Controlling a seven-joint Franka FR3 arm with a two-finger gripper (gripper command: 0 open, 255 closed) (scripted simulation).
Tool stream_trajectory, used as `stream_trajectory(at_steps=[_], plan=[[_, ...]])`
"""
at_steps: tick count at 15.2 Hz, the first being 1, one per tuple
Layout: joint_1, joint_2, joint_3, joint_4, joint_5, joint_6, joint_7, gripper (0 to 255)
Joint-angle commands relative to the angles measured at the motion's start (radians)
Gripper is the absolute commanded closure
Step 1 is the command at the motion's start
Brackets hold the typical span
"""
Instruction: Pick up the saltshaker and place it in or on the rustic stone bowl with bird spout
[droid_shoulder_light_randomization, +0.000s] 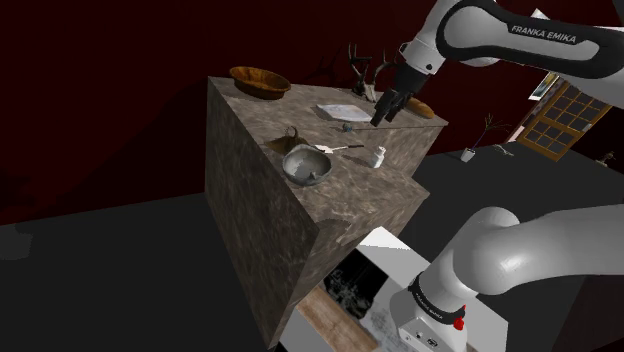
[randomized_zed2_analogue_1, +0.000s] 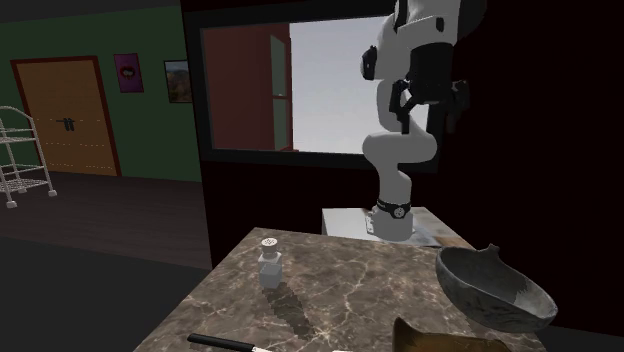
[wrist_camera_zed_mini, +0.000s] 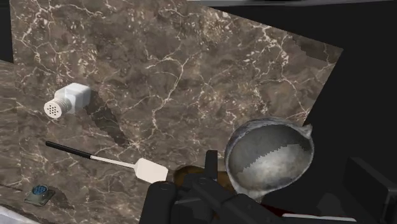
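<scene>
One small white saltshaker (droid_shoulder_light_randomization: 379, 157) stands upright on the marble table (droid_shoulder_light_randomization: 260, 200), near the grey stone bowl (droid_shoulder_light_randomization: 306, 166). Judge it light, rigid and smooth-sided, so take it across its squarish body below the perforated cap and squeeze gently lest it tip or slip. Your hand (droid_shoulder_light_randomization: 386, 116) hangs high above the table, apart or together you cannot tell, and a black-handled spatula (droid_shoulder_light_randomization: 340, 148) lies close beside the way to the bowl, so lift clear over it.
</scene>
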Motion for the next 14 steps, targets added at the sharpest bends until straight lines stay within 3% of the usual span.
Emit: stream_trajectory(at_steps=[1, 8, 14], plan=[[-0.012, 0.035, -0.042, 0.002, -0.018, 0.025, -0.045, 0], [-0.042, 0.19, -0.18, 0.035, -0.053, 0.119, -0.191, 0], [-0.054, 0.363, -0.297, 0.105, -0.04, 0.194, -0.328, 0]])
